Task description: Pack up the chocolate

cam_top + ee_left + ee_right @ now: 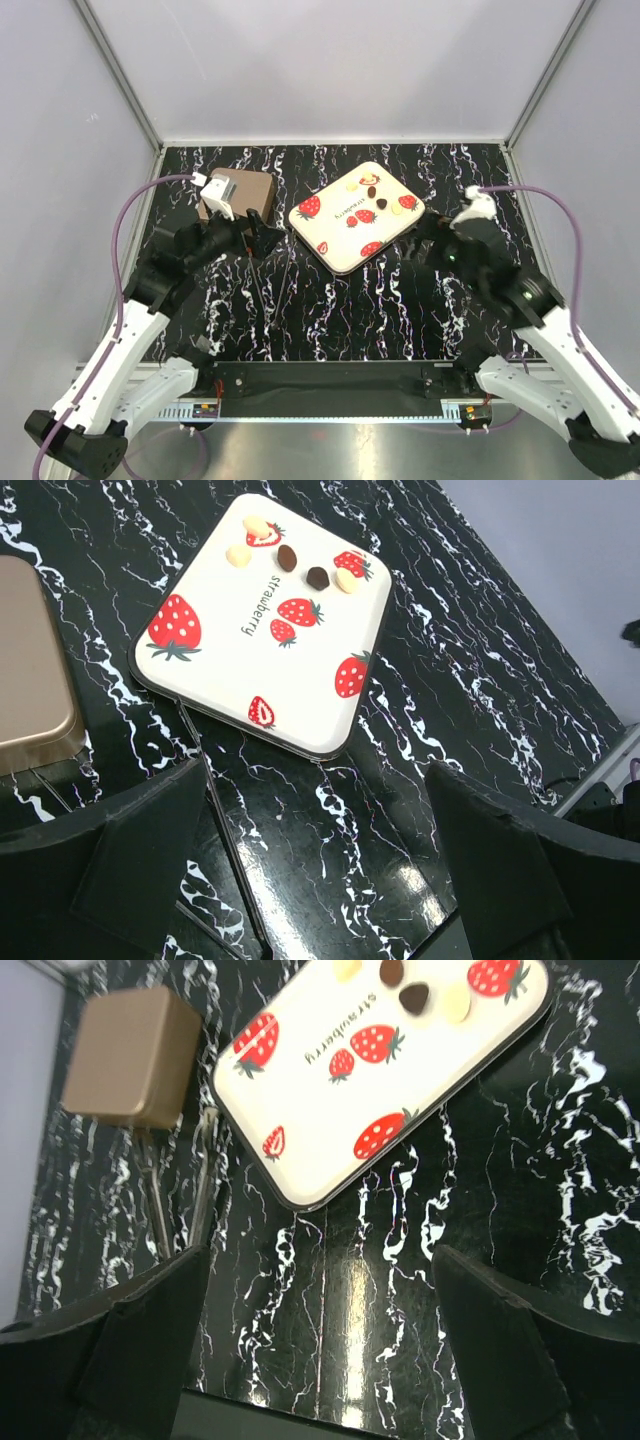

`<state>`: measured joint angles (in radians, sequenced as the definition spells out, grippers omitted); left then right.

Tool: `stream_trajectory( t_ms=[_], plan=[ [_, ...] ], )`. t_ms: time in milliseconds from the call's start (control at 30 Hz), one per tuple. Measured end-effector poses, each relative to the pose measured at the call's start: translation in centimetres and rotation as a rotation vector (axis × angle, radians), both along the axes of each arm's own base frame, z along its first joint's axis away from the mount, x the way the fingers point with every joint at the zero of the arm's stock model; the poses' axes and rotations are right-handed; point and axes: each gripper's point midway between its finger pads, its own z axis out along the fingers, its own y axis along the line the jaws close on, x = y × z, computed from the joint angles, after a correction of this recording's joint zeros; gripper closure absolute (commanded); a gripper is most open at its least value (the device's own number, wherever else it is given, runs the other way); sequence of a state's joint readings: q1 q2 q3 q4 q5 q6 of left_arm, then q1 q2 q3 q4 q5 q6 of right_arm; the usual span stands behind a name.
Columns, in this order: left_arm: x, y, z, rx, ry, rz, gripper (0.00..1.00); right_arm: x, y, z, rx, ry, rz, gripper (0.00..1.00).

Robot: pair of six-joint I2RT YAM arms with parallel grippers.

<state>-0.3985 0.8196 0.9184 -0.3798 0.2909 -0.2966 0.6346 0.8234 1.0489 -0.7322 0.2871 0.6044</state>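
A cream tray printed with strawberries lies mid-table. Several small chocolates, dark brown and cream, sit on its far end. They also show in the left wrist view and the right wrist view. A closed brown box stands left of the tray. My left gripper is open and empty between box and tray, over bare table. My right gripper is open and empty just off the tray's right edge.
Thin metal rods like tongs lie on the black marbled table between the box and the tray's near corner. They also show in the left wrist view and the right wrist view. Grey walls enclose the table.
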Motion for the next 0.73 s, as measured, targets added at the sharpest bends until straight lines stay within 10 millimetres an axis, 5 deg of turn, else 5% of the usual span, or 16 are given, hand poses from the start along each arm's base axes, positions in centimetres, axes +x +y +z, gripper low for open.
stream_trajectory(
  t_ms=[233, 733],
  plan=[
    [-0.5, 0.2, -0.3, -0.010, -0.004, 0.002, 0.01, -2.1, -2.5, 2.1, 0.033, -0.104, -0.027, 0.00],
    [-0.6, 0.1, -0.2, -0.019, 0.001, 0.001, 0.01, -1.3, -2.5, -0.2, -0.061, -0.034, -0.035, 0.00]
  ],
)
